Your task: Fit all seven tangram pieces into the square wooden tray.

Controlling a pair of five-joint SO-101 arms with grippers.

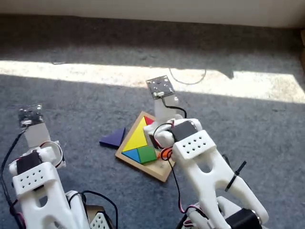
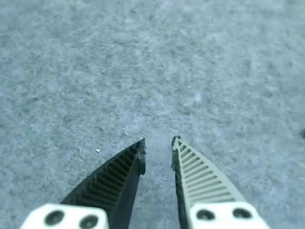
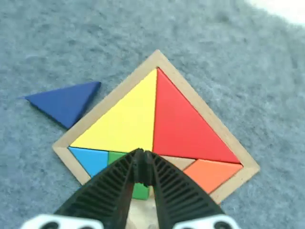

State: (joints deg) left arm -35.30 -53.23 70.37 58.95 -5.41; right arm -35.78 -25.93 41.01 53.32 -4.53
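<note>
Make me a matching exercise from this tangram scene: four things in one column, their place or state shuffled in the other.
Column one
1. yellow triangle
2. dark blue triangle
3. left tool
4. right tool

Column two
A. open, over bare carpet
B. shut, above the tray
C. lying on the carpet outside the tray
D. in the tray, edge to edge with the red triangle

Pairs: 1-D, 2-C, 3-A, 4-B
</note>
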